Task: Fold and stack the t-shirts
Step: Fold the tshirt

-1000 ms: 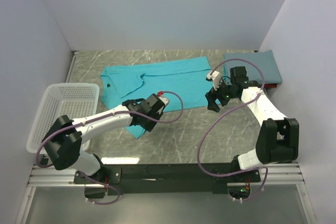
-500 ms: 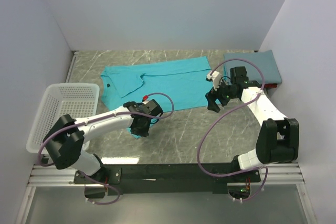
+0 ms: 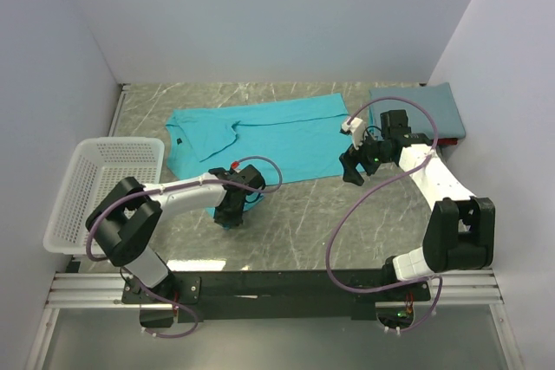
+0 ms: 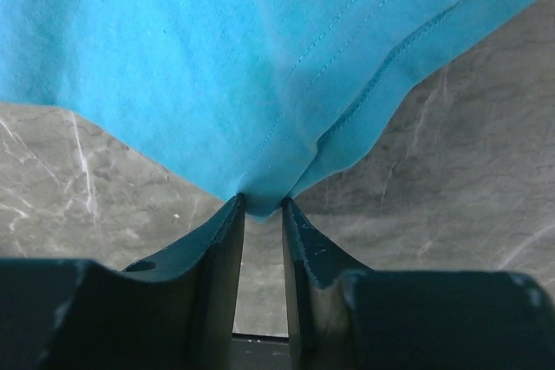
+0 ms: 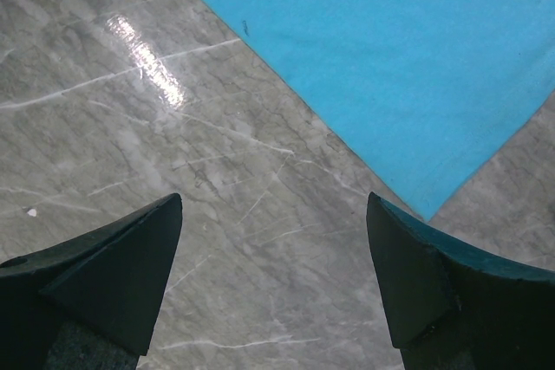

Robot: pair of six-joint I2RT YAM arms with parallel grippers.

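- Teal is the colour of the soft cloth short-sleeved t-shirt [image 3: 277,132]. It lies flat in the far middle of the grey marble-patterned tabletop [image 3: 303,214].
- Its long axis runs left to right, rising slightly toward the far right. A folded-over flap sits near its left end.
- From above, the shirt's near-left corner is hidden under the left gripper [image 3: 228,215].
- The left wrist view shows that gripper [image 4: 261,205] nearly pressed together, closing around a stitched corner of the teal cloth [image 4: 217,58].
- The right gripper [image 3: 350,172] hangs just beside the shirt's near-right corner with its jaws spread wide and nothing between them.
- A duller slate-blue folded cloth rectangle [image 3: 429,103] lies in the far right corner. The right arm and its cable cover part of its near edge.
- A white plastic mesh basket [image 3: 78,188] sits at the left edge, and the left arm overlaps its near corner.
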